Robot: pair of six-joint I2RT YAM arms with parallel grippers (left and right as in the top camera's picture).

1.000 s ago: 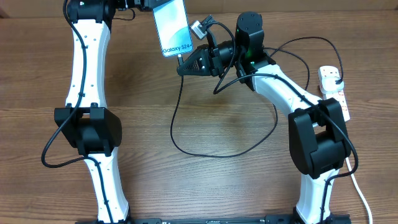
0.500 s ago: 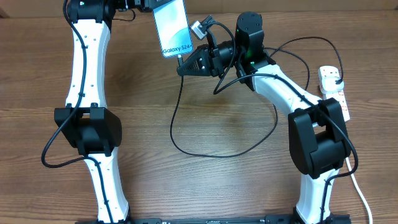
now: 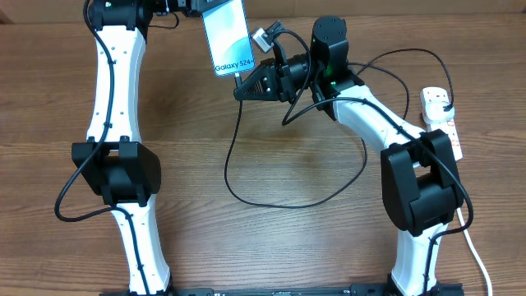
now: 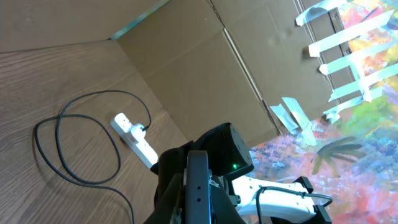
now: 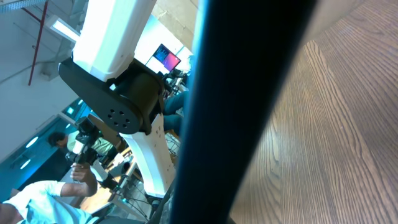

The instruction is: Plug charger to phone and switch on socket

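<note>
The phone (image 3: 228,34), its light blue screen reading "Galaxy S24+", hangs tilted at the back of the table with my left gripper (image 3: 200,7) shut on its top end. In the left wrist view its dark edge (image 4: 198,186) stands between my two fingers. My right gripper (image 3: 241,88) is shut on the tip of the charger (image 3: 279,204) right at the phone's lower edge. The black cable loops across the table to the white socket (image 3: 440,115) at the right, where its black plug (image 3: 444,100) sits. In the right wrist view the phone's dark edge (image 5: 249,93) fills the middle.
A white cord (image 3: 477,255) runs from the socket toward the front right corner. The socket (image 4: 134,138) and a cable loop (image 4: 62,162) lie near a cardboard wall (image 4: 205,68) at the right side of the table. The base of each arm stands at the front edge.
</note>
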